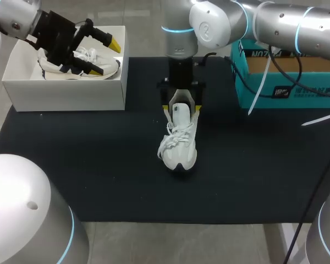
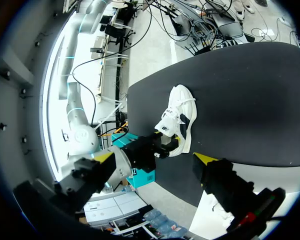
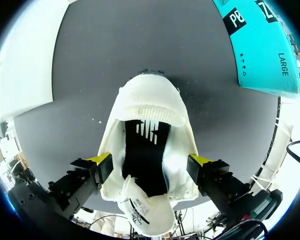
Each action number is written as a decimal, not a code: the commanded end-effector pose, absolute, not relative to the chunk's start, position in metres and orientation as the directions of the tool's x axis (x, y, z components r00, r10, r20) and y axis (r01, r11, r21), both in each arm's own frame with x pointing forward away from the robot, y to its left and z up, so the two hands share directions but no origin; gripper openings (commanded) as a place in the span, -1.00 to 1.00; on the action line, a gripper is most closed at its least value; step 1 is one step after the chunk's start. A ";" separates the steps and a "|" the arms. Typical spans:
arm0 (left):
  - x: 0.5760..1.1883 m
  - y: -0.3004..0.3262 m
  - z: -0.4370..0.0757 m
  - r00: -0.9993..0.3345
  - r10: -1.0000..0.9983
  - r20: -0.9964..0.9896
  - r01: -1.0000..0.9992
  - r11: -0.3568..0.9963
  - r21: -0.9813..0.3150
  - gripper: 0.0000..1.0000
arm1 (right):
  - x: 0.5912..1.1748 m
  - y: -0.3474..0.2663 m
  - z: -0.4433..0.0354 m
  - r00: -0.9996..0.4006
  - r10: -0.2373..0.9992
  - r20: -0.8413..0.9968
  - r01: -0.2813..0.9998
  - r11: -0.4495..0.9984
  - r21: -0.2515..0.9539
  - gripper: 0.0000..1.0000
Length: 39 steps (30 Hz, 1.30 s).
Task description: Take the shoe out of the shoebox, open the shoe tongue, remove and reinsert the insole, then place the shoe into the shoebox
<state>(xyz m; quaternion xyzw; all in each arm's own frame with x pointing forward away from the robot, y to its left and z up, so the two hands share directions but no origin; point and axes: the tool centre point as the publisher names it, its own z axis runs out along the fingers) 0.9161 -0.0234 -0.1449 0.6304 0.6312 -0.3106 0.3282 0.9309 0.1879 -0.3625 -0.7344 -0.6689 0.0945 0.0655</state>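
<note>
Shoe, upright on the mat, pinched at the collar between right gripper fingers; left gripper spread wide, empty, above the shoebox.

Light: bright, even, from overhead.
Shadows: soft, barely showing on the black mat around the shoe.
Glare: the white shoebox walls wash out; the silver arms carry bright highlights.

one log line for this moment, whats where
shoe: on mat, out of shoebox | right gripper: shut on shoe heel | left gripper: open, over shoebox | second shoe: in shoebox
</note>
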 end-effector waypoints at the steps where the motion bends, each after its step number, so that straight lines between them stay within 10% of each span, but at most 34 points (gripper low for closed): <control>1: 0.916 -0.023 -0.145 0.011 0.594 -0.804 1.000 0.012 0.022 1.00 | 0.927 0.187 -0.361 0.087 0.995 -0.053 0.971 -0.096 -0.219 1.00; 39: 0.916 -0.023 -0.145 0.011 0.594 -0.804 1.000 0.012 0.022 1.00 | 0.888 0.195 -0.346 0.077 0.994 -0.079 0.964 -0.094 -0.248 1.00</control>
